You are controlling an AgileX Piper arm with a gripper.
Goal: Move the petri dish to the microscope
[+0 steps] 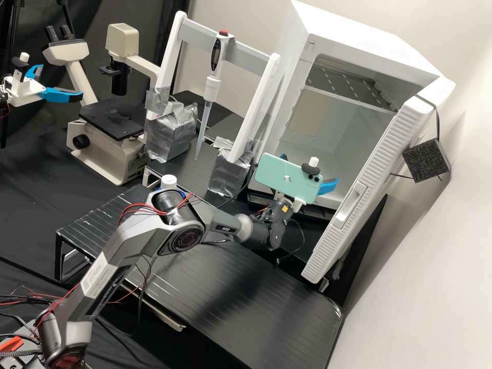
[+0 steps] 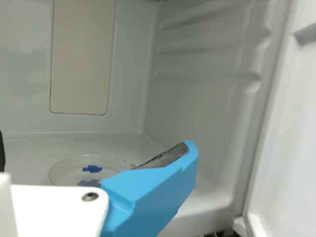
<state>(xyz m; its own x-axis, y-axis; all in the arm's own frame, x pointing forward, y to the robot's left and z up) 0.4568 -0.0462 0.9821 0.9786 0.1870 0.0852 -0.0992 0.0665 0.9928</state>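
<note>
Spread wide, the tool (image 1: 310,168) is at the open front of the white box (image 1: 361,36). The clear dish (image 2: 64,170) lies flat on the box's bottom, with blue tape (image 2: 92,169) on it. It is free, so the grab, the lift and the trip to the microscope (image 1: 110,120) all seem left to do. The door (image 1: 366,192) is open. A dropper (image 1: 213,87) in its stand (image 1: 256,57) is in between and could get bumped.
</note>
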